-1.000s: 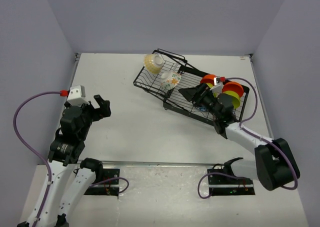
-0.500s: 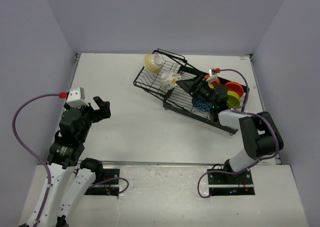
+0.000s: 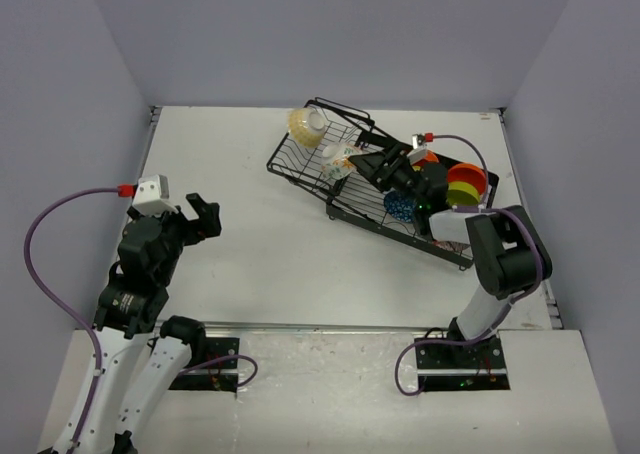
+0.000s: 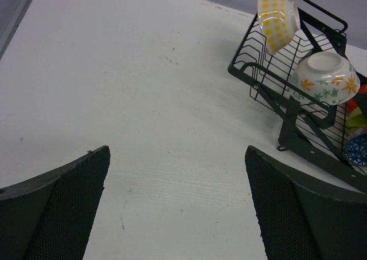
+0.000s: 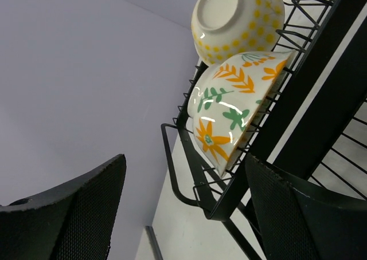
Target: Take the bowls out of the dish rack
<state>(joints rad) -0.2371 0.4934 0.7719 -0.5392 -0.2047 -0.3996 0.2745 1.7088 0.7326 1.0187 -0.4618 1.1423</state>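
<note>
right claw (image 3: 374, 161): apart, empty, floral bowl (image 5: 229, 114) just ahead in rack (image 3: 300, 155) | left claw (image 4: 178, 162): apart, empty, above surface (image 4: 132, 88), rack well ahead-right

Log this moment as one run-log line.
right gripper: open, facing floral bowl, no grasp | left gripper: open, over table | bowls: none unloaded, in dish rack

Left pincer (image 4: 176, 157) agape; right pincer (image 5: 184, 162) too
</note>
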